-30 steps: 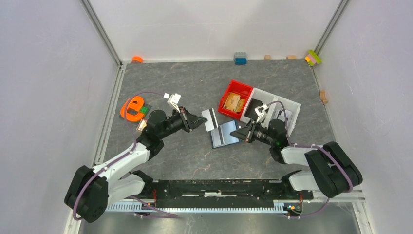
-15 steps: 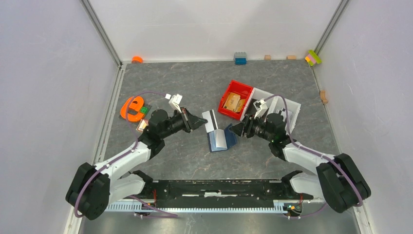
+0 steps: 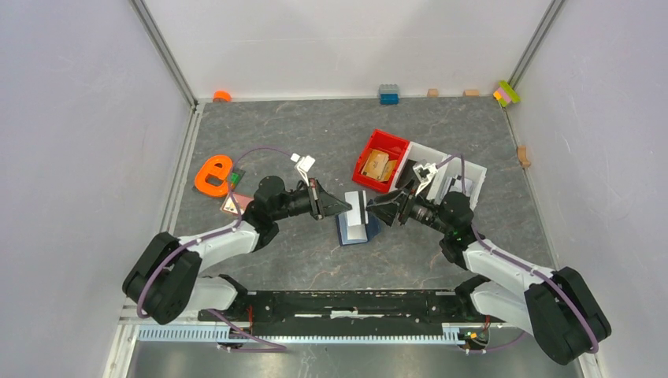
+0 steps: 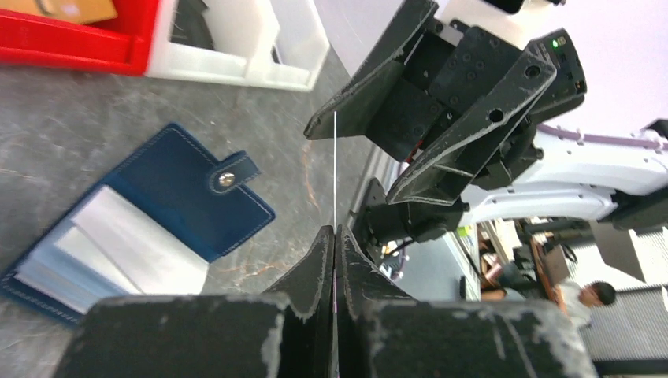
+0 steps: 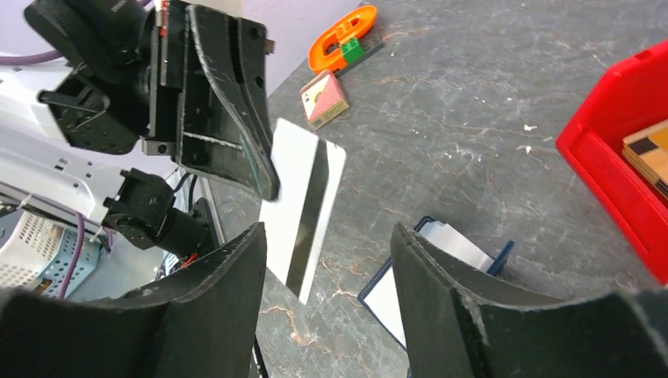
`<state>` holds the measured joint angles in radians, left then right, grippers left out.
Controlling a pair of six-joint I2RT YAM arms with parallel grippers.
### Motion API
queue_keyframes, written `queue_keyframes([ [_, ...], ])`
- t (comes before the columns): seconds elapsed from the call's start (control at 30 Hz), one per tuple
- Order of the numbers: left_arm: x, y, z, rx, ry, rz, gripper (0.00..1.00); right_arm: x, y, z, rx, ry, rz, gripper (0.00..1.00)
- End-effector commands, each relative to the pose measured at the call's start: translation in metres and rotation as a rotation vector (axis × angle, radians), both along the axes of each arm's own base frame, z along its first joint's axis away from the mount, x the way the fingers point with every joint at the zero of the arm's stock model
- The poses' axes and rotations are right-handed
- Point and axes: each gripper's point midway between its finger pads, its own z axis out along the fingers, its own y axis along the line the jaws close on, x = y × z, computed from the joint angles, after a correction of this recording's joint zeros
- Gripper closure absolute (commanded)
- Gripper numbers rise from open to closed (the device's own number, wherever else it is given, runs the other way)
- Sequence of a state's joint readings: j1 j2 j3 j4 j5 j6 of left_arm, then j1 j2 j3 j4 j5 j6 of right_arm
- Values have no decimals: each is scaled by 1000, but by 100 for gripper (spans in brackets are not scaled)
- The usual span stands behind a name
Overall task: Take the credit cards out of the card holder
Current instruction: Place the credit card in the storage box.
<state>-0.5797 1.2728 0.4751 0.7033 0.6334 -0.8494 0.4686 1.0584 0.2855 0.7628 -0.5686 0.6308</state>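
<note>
Lighting is bright, even and diffuse, supplied from overhead. In the top view, shadows under the arms on the grey tabletop (image 3: 315, 134) are soft and short. The pale walls (image 3: 79, 157) show no glare, and focus is mostly sharp.

In the left wrist view, the left hand (image 4: 335, 232) sits close to the lens and is slightly soft. The white tray (image 4: 236, 47) is near overexposure.

In the right wrist view, the right hand (image 5: 327, 232) is blurred along the bottom edge. The credit card (image 5: 303, 213) reads bright white.
</note>
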Motion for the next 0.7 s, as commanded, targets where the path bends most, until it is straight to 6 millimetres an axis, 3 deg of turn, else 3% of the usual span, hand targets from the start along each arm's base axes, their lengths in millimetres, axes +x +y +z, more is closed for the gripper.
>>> queue_keyframes([
  [0.0,-13,-18,32,-93,-58,-113,98,-11,9,24,60,-88,73,40],
  [0.33,-16,-18,36,-110,-70,-119,98,-24,25,26,106,-52,180,62],
  [0.53,-13,-14,35,-97,-86,-79,97,-38,29,39,175,-54,258,88],
  [0.63,-8,-9,32,-67,-92,-35,81,-33,29,34,157,-39,235,99],
  [0.67,-6,-8,32,-57,-100,-16,71,-30,29,31,144,-32,220,100],
])
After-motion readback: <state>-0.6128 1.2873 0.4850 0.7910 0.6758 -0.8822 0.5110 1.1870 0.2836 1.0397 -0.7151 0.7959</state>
